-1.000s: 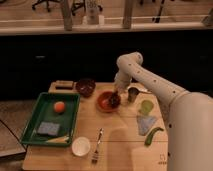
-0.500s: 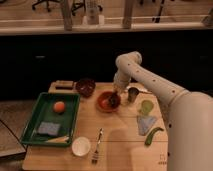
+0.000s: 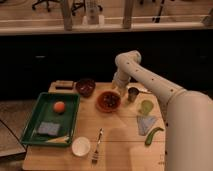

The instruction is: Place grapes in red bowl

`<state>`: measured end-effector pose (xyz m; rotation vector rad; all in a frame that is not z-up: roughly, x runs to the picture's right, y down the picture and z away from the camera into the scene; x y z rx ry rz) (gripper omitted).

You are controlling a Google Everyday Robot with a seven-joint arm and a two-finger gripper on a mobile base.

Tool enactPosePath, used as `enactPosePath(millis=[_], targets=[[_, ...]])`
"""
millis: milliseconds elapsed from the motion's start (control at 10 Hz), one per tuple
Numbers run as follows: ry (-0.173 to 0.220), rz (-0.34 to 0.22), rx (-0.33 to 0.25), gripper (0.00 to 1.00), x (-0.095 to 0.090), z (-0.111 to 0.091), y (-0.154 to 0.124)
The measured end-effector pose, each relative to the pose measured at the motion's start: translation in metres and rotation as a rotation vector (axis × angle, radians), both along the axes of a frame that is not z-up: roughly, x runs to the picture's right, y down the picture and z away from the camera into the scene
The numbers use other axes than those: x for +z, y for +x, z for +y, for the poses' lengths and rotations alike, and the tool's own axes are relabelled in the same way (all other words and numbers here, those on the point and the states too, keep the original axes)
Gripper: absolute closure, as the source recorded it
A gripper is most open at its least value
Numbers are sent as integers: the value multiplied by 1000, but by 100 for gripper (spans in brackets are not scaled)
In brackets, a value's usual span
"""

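The red bowl (image 3: pixel 108 101) stands at the middle of the wooden table (image 3: pixel 120 150). A dark lumpy mass that looks like the grapes (image 3: pixel 107 102) lies inside it. My gripper (image 3: pixel 119 89) hangs from the white arm just above the bowl's far right rim, between the bowl and a metal cup (image 3: pixel 133 94). It does not touch the grapes.
A maroon bowl (image 3: pixel 85 87) and a small brown block (image 3: pixel 64 84) sit at the back left. A green tray (image 3: pixel 31 120) holds an orange (image 3: pixel 59 106) and a blue sponge (image 3: pixel 48 129). A white bowl (image 3: pixel 81 146), fork (image 3: pixel 96 147), green cup (image 3: pixel 146 107), pale bag (image 3: pixel 144 124) and green pepper (image 3: pixel 153 135) lie nearer.
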<state>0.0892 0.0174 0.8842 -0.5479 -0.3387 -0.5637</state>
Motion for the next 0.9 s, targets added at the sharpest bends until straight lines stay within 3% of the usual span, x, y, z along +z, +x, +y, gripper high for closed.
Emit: enactPosePath(millis=[900], targets=[[-21, -1, -28, 20, 7, -9, 1]])
